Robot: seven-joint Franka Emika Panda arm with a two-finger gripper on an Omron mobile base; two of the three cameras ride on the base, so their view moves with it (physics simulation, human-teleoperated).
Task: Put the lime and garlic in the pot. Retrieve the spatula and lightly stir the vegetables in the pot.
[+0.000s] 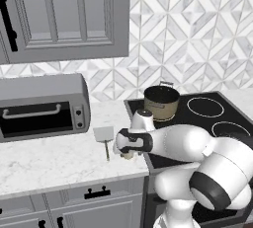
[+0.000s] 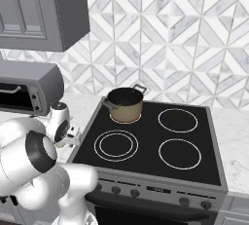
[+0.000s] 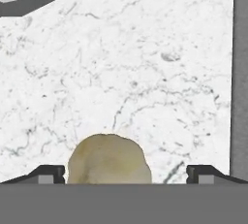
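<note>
Gripper [image 3: 124,173] spread wide, empty, aimed straight down at the marble counter [image 3: 145,63]. Garlic [image 3: 108,159] sat on the counter between the two fingertips [image 3: 48,173], nearer the left tip in the hand view, apparently untouched by either. Judged ready for a short drop and a squeeze. Spatula [image 1: 105,138] lay just beside the hand, blade toward the wall, handle toward the counter edge. Pot [image 1: 161,102] stood on the rear left burner, well off to the right. Lime not made out; contents of the pot hidden.
</note>
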